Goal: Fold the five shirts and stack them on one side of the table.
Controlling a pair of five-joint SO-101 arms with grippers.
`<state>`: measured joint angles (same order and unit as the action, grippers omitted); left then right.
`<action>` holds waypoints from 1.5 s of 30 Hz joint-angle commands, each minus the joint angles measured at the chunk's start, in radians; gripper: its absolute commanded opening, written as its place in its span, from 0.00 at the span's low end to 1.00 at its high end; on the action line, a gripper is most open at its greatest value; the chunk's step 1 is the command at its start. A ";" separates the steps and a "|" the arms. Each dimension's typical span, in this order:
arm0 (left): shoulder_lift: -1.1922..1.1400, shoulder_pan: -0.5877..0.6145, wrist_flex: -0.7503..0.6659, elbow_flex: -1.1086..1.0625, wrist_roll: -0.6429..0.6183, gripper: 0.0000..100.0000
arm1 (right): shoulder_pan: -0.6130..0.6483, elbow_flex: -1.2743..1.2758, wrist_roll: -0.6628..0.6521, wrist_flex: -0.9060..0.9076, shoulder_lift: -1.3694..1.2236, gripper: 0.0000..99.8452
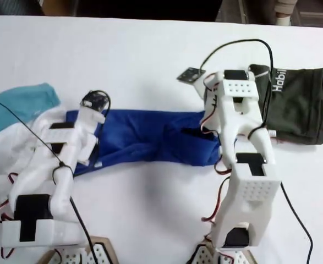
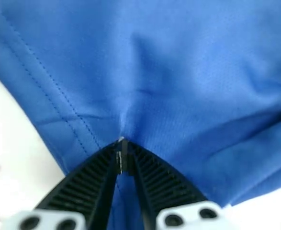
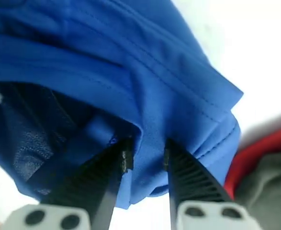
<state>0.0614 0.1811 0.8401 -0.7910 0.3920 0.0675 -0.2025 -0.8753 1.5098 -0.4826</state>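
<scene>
The white worktop (image 1: pixel 150 49) stretches wide under me, with the blue shirt (image 1: pixel 144 137) lying across its middle as a long band between my two arms. My left claw (image 2: pixel 122 154) is pressed together on a pinch of that blue cloth near one end. My right claw (image 3: pixel 145 155) is open over it at the other end. A folded dark green shirt (image 1: pixel 299 104) sits just beyond my right arm; a white shirt (image 1: pixel 18 148) and a teal shirt (image 1: pixel 18 104) lie heaped by my left.
</scene>
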 commanded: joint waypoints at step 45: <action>0.018 -0.018 -0.020 0.005 -0.003 0.02 | 0.048 -0.066 0.012 0.131 -0.039 0.13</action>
<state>0.0614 0.1811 0.8401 -0.7910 0.3920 0.1258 -0.2562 -0.8631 1.6494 -0.5271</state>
